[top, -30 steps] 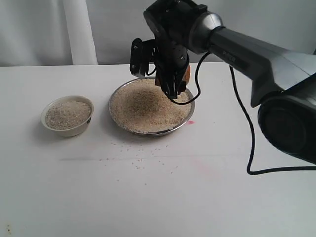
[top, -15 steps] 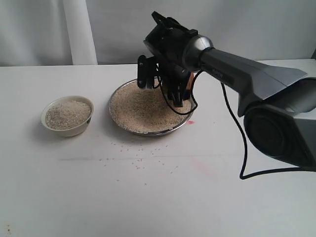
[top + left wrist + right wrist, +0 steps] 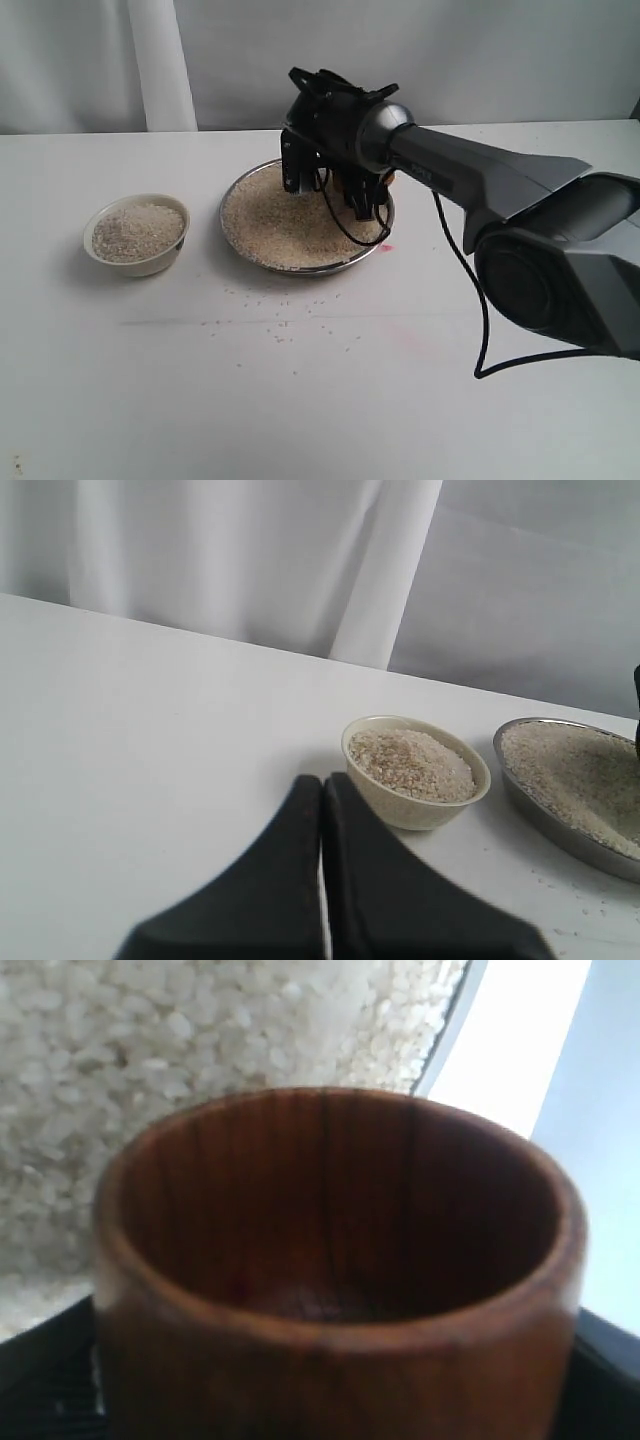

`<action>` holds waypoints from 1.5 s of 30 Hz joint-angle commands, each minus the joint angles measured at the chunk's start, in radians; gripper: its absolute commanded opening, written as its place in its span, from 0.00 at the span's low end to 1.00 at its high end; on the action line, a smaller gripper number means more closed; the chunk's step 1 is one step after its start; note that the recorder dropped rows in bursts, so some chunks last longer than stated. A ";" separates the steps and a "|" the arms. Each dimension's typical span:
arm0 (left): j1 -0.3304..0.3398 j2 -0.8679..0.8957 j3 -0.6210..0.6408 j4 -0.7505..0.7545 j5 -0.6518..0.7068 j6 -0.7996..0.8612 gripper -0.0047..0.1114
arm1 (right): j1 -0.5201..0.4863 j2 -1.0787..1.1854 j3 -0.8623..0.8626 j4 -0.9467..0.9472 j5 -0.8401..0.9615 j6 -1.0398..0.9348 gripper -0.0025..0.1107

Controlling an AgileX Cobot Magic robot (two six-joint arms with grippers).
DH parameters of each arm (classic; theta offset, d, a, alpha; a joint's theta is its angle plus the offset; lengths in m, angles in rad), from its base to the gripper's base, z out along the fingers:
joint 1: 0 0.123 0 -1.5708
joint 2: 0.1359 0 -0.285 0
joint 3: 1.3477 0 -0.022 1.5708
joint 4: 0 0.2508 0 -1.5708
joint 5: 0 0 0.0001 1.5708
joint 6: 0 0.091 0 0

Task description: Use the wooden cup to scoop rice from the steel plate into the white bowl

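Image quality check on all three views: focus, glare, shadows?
Exterior view: soft, even light, only a faint shadow at the white bowl, loose rice grains on the table resolved. Left wrist view: left gripper dark and blurred up close, bowl and steel plate sharp. Right wrist view: wooden cup soft-focused, rice behind it crisper, bright strip past the plate's rim blown out.

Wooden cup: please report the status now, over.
Left gripper shut, holding nothing. Right gripper shut on wooden cup, empty, low over rice in steel plate. Nothing seen between plate and white bowl.
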 commanded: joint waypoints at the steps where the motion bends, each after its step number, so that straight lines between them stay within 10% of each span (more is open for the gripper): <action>1: -0.005 0.000 0.002 -0.005 -0.003 -0.002 0.04 | 0.019 -0.006 0.072 -0.168 0.005 0.047 0.02; 45: -0.005 0.000 0.002 -0.005 -0.003 -0.002 0.04 | 0.109 0.049 0.155 -0.030 -0.180 0.065 0.02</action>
